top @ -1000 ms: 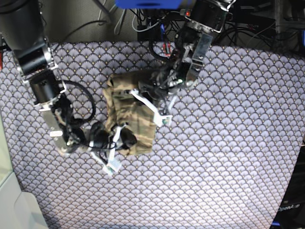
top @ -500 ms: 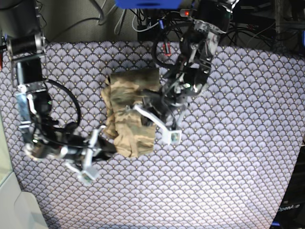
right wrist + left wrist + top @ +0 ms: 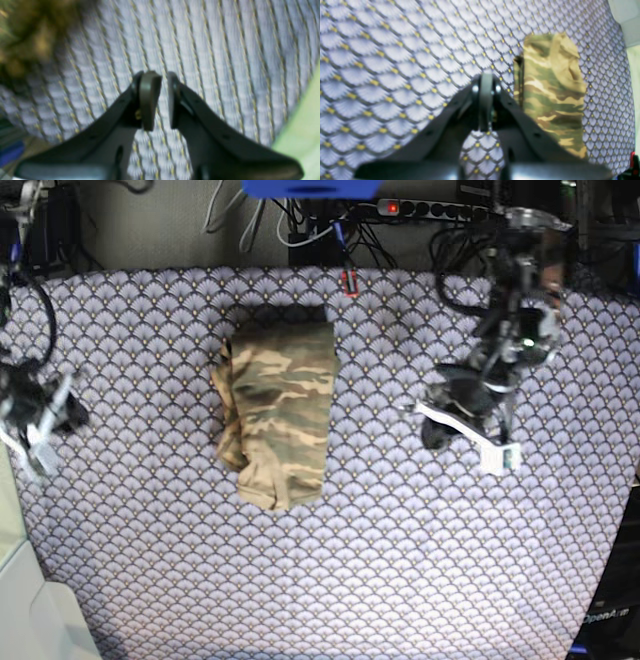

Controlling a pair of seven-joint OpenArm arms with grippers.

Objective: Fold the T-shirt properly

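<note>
The camouflage T-shirt (image 3: 275, 415) lies folded in a narrow upright bundle on the purple scallop-patterned table cloth (image 3: 420, 560), with nothing touching it. My left gripper (image 3: 495, 452) hovers well to its right, shut and empty. In the left wrist view the fingers (image 3: 486, 82) meet, and the T-shirt (image 3: 550, 95) lies beyond them to the right. My right gripper (image 3: 35, 445) is at the far left edge of the cloth. In the blurred right wrist view its jaws (image 3: 163, 80) stand narrowly apart with nothing between them, and the T-shirt (image 3: 30, 32) is a smear at top left.
Cables and a power strip (image 3: 430, 208) run along the table's back edge. A pale green surface (image 3: 8, 520) borders the left side and shows in the right wrist view (image 3: 300, 130). A white object (image 3: 50, 620) sits at the bottom left corner.
Both arms have pulled away from the T-shirt, the right arm far to the left and the left arm to the right. The shirt now lies free, and the right jaws have narrowed.
</note>
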